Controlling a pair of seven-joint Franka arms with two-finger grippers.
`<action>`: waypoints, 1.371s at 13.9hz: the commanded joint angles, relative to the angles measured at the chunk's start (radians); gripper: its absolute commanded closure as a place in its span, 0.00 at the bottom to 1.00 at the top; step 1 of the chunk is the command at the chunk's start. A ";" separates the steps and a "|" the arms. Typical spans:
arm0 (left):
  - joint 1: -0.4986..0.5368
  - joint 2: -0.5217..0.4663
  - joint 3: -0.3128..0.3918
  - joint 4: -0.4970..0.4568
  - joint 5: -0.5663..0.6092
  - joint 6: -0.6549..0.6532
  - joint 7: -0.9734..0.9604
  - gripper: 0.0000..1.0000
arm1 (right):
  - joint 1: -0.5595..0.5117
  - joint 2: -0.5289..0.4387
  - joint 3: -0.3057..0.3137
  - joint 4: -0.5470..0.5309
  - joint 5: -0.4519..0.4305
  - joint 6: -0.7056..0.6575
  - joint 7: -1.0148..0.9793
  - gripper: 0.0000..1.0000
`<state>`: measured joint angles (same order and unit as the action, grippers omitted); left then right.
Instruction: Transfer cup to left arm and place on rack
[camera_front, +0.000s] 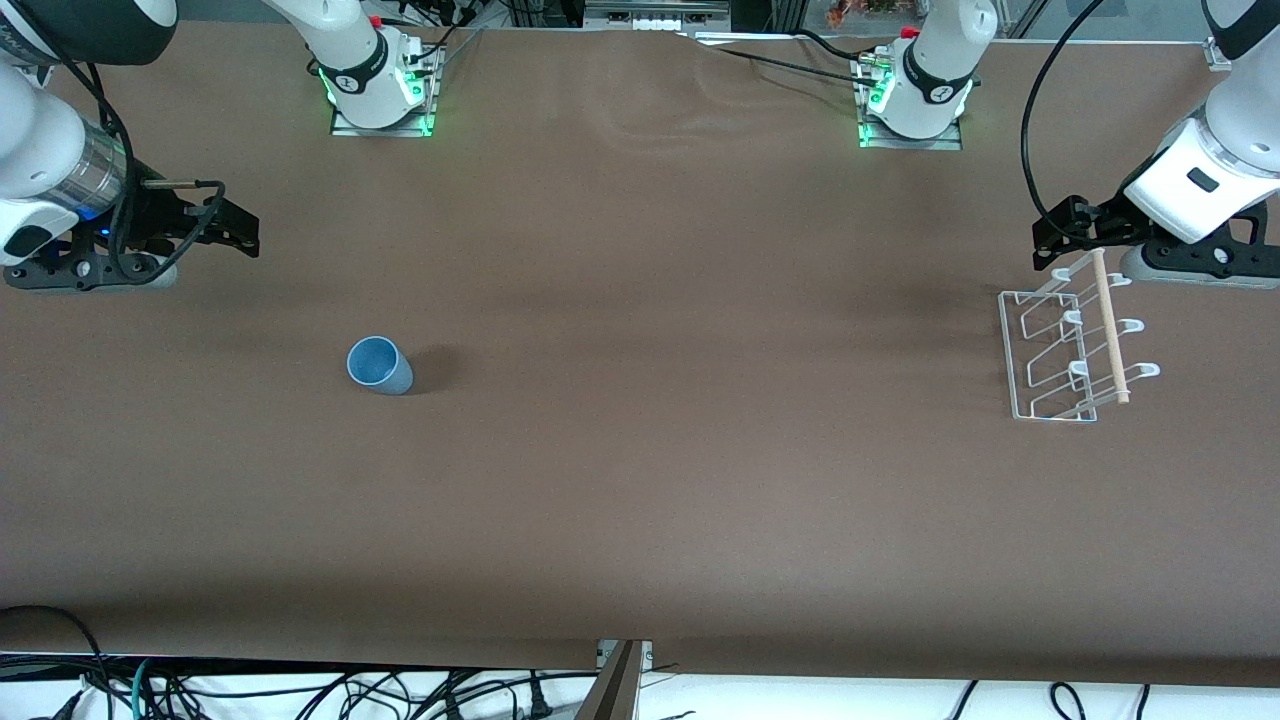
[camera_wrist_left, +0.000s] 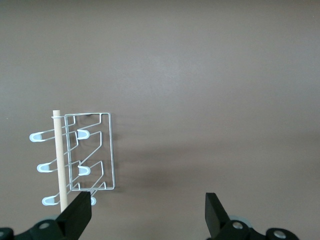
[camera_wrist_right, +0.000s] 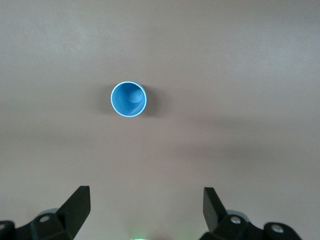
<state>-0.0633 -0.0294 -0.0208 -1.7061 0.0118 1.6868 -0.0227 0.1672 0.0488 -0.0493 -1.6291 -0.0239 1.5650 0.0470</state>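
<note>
Front view, read from the right arm's end across to the left arm's: the right tool (camera_front: 235, 228) hangs above the brown surface (camera_front: 640, 480) at that arm's end, its two black fingers spread wide with nothing between them, which looks like a pose made ready for a pickup. The cup (camera_front: 379, 365), a light-blue tumbler, stands upright on the surface with its mouth up, well apart from the right tool and nearer to the front camera than it; the right wrist view shows the cup (camera_wrist_right: 129, 99) ahead of the spread fingers (camera_wrist_right: 76, 206) and not yet between them, so the grasp has not begun. Standing with its mouth open to the top probably leaves its tapered wall free for a side grip. Well apart from the cup, toward the left arm's end, lies the white wire rack (camera_front: 1070, 345) with its wooden dowel (camera_front: 1110, 325) across the looped prongs. The left tool (camera_front: 1062, 232) hangs just over the rack's edge, fingers also spread and empty, waiting, as I judge, to receive the cup close to where it must go.
</note>
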 joint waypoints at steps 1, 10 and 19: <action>0.002 -0.003 -0.001 0.006 0.011 -0.010 -0.006 0.00 | 0.000 -0.020 0.002 -0.015 -0.011 0.001 -0.001 0.00; 0.002 -0.003 -0.001 0.008 0.011 -0.010 -0.006 0.00 | -0.001 -0.017 -0.004 -0.011 -0.002 -0.002 -0.013 0.00; 0.000 -0.003 -0.005 0.007 0.011 -0.010 -0.008 0.00 | -0.001 -0.017 0.000 -0.011 -0.001 0.003 -0.004 0.00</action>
<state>-0.0631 -0.0294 -0.0211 -1.7061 0.0118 1.6868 -0.0227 0.1671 0.0488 -0.0522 -1.6291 -0.0239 1.5654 0.0467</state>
